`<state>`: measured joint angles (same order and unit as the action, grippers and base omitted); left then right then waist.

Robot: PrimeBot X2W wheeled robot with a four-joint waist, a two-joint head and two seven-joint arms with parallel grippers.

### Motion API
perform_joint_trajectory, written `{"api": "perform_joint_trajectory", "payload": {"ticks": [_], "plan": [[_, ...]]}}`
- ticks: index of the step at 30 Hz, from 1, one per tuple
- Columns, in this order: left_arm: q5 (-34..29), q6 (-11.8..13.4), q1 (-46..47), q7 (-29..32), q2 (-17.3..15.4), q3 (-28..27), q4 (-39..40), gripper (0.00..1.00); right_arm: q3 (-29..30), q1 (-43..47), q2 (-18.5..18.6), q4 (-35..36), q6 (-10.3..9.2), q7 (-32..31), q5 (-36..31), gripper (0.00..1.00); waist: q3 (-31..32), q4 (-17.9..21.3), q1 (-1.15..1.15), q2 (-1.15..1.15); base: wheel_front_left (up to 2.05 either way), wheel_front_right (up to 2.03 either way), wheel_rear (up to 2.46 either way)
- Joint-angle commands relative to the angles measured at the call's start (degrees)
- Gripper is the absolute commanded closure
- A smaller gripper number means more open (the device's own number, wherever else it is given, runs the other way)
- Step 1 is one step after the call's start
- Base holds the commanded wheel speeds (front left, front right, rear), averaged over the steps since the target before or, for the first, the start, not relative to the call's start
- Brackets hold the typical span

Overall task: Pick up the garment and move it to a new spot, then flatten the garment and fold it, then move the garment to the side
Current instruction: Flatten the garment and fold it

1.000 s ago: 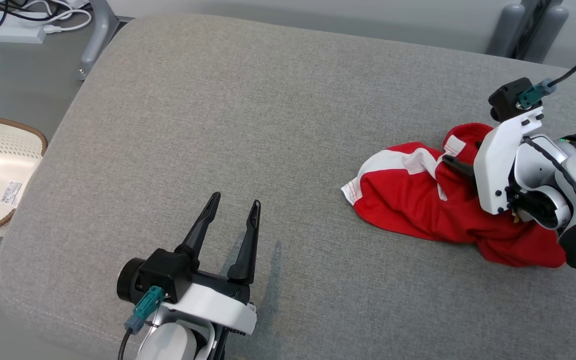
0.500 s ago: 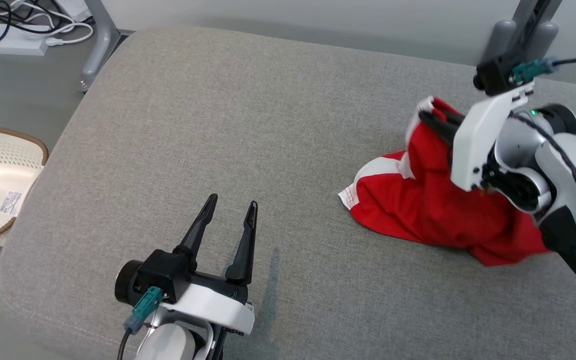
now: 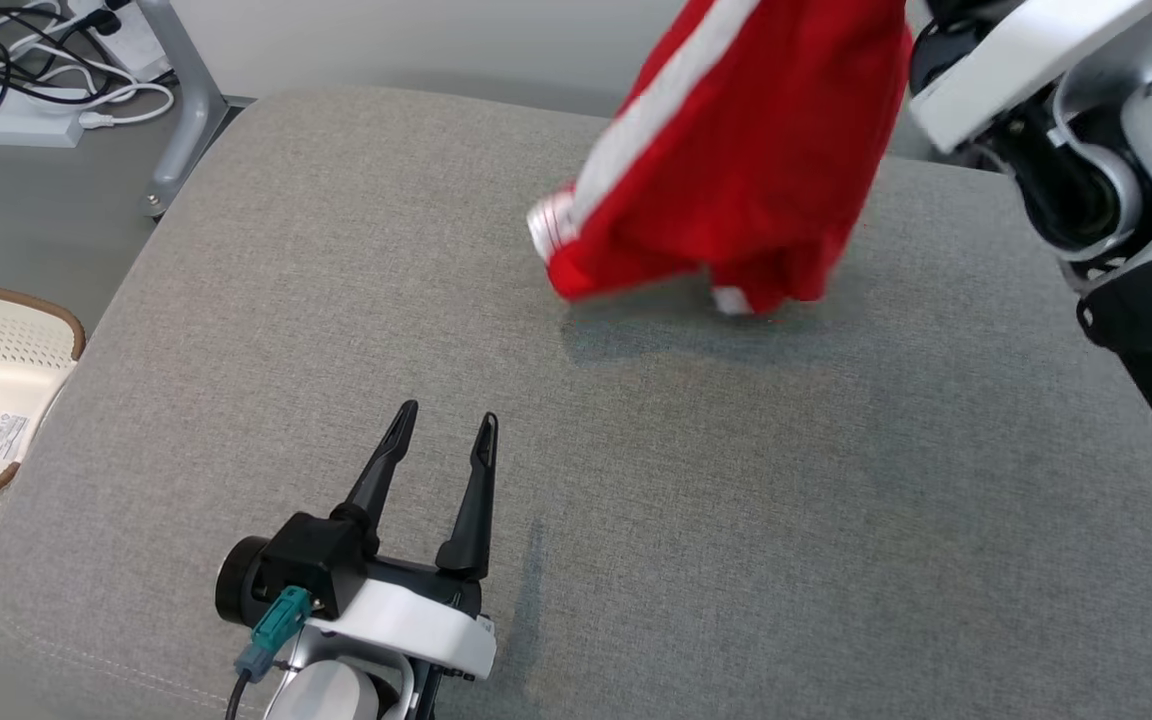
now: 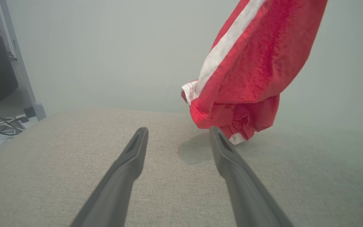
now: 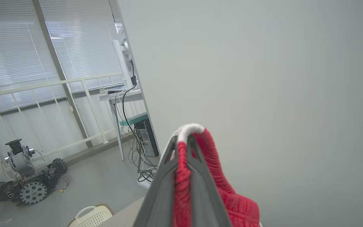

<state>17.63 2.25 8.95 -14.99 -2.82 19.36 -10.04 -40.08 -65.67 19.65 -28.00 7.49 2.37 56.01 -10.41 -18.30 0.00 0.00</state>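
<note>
Currently held: garment [image 3: 736, 160], red with a white stripe, hanging from the right tool [image 5: 181, 142].
Right tool state: fingers drawn together and clamped on a bunched red fold with a white edge, which stands up between the tips in the right wrist view.
Garment position: raised over the far part of the cushion [image 3: 736, 500], right of centre. Its shadow lies on the fabric directly below.
Contact with cushion: the lowest folds hang close to the surface. Whether they touch it cannot be told, as the cloth is blurred.
Long axis: roughly upright, leaning, with the lower end towards the robot's left and the top towards the right tool.
Left tool [image 3: 446, 415] state: fingers apart, nothing between them and touching nothing, near the cushion's near-left corner.
Bearing from left tool: the garment lies ahead and to the right, well apart, and is framed just beyond the right fingertip in the left wrist view.
Nearer arm: the right, which alone carries the load.
Step judged: the carry to a new spot, with the set-down not yet made.
Next move judged: lower the cloth onto open cushion between the two tools, where the left one can reach a free edge for flattening.
</note>
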Motion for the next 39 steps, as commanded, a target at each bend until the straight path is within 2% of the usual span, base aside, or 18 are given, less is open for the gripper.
{"api": "perform_joint_trajectory", "payload": {"ticks": [1, 4, 8, 11, 20, 25, 28, 34, 35, 36, 39], "plan": [[-0.45, -0.14, -0.07, -0.19, -0.19, -0.33, 0.18, 0.00, 0.10, -0.14, 0.02, -0.03, 0.01, 0.86, 0.30, 1.00, 0.09, 0.09, 0.00, 0.00, 0.00, 0.00, 0.00], [-0.44, -0.08, -0.20, -0.19, -0.19, -0.50, 0.37, 0.00, 0.14, 1.74, 0.83, -1.34, 0.01, 1.41, 2.02, 1.00, 0.30, 0.14, 0.00, 0.00, 0.00, 0.00, 0.00], [-0.08, 0.14, -0.22, -0.19, -0.19, -0.31, 0.75, 0.00, -2.27, 7.28, 4.28, -2.33, 0.01, 1.43, 2.81, 1.00, 0.07, -0.07, 0.00, 0.00, 0.00, 0.00, 0.00], [-0.50, 0.19, -0.59, -0.18, -0.19, -0.90, 0.79, 0.00, -4.89, 15.25, 8.38, -0.58, 0.01, 2.22, 4.35, 1.00, -0.35, 0.40, 0.00, 0.00, 0.00, 0.00, 0.00], [-1.72, -0.52, -0.77, -0.19, -0.18, -2.99, 0.43, 0.00, -8.06, 31.66, 14.98, 12.03, 0.01, 3.18, 9.43, 1.00, -0.30, 5.30, 0.00, 0.00, 0.00, 0.00, 0.00], [-2.81, -1.10, 0.29, -0.18, -0.18, -3.75, 0.54, 0.00, -6.59, 39.22, 19.94, 16.91, 0.01, 2.17, 10.93, 1.00, -0.87, 9.26, 0.00, 0.00, 0.00, 0.00, 0.00], [-3.15, -1.37, 0.81, -0.19, -0.21, -4.25, 0.39, 0.00, -5.23, 41.75, 21.65, 16.84, 0.01, 1.42, 10.83, 1.00, -1.16, 10.95, 0.00, 0.00, 0.00, 0.00, 0.00], [-3.48, -1.78, 1.15, -0.19, -0.21, -4.52, -0.09, 0.00, -3.61, 44.60, 22.17, 14.78, 0.01, -0.14, 10.13, 1.00, -1.25, 12.87, 0.00, 0.00, 0.00, 0.00, 0.00], [-3.48, -1.85, 1.07, -0.19, -0.20, -4.57, -0.16, 0.00, -3.28, 44.95, 21.82, 14.54, 0.01, -0.45, 10.00, 0.52, -1.21, 13.17, 0.00, 0.00, 0.00, 0.00, 0.00], [-3.59, -1.95, 1.06, -0.19, -0.19, -4.57, -0.25, 0.00, -2.96, 45.35, 21.34, 14.12, 0.01, -1.05, 10.33, 0.00, -1.16, 13.41, 0.00, 0.00, 0.00, 0.00, 0.00], [-3.83, -2.13, 1.23, -0.19, -0.20, -4.72, -0.49, 0.00, -1.68, 45.72, 20.58, 13.85, 0.01, -1.29, 9.54, 0.00, -1.04, 13.95, 0.00, 0.00, 0.00, 0.00, 0.00]]}}
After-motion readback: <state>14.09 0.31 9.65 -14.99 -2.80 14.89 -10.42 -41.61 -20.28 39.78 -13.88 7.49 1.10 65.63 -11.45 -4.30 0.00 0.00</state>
